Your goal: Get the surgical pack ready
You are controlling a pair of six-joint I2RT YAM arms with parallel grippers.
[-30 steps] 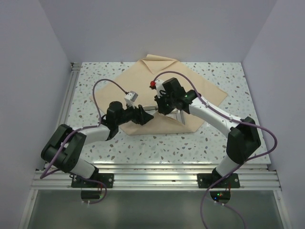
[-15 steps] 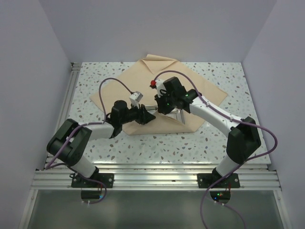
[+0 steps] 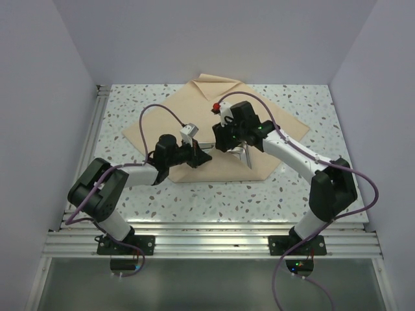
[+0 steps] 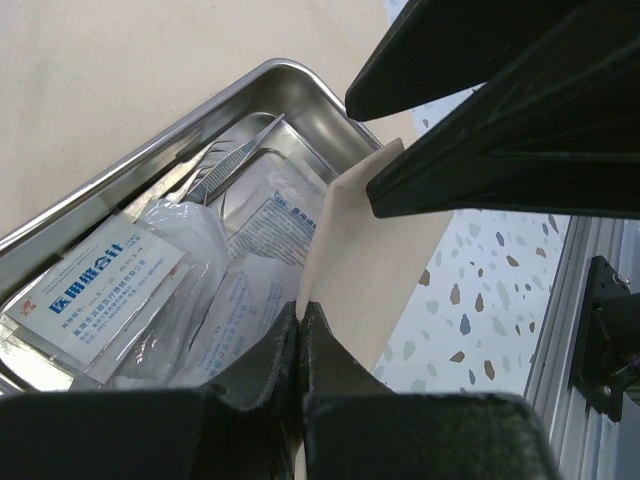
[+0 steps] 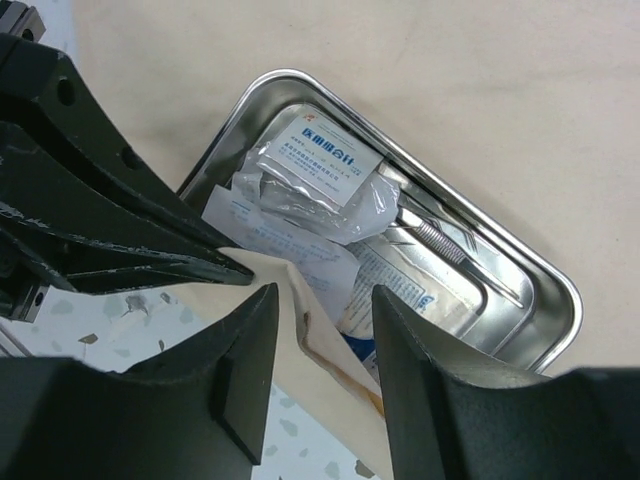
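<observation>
Toward the far middle of the tabletop [image 3: 311, 194] the beige wrap sheet [image 3: 272, 126] lies spread as a diamond. The steel tray [image 5: 515, 290] sits on its middle, holding white sachets [image 5: 325, 155] and thin forceps [image 5: 450, 250]. We read the step in hand as the first fold of the wrap: a flap from the sheet's near side stands lifted at the tray's near rim. The left claw [image 4: 300, 310] is clenched on that flap's edge, with the cloth pinched flat between its fingers. The right claw [image 5: 325, 300] hangs just beside it above the same flap with its jaws parted, gripping nothing. The two claws are almost touching. In our judgement the tray is loaded and the wrapping has barely begun. The next move calls for the left claw to hand the flap over to the right claw. The right claw should close on it first, and then the left claw can let go.
</observation>
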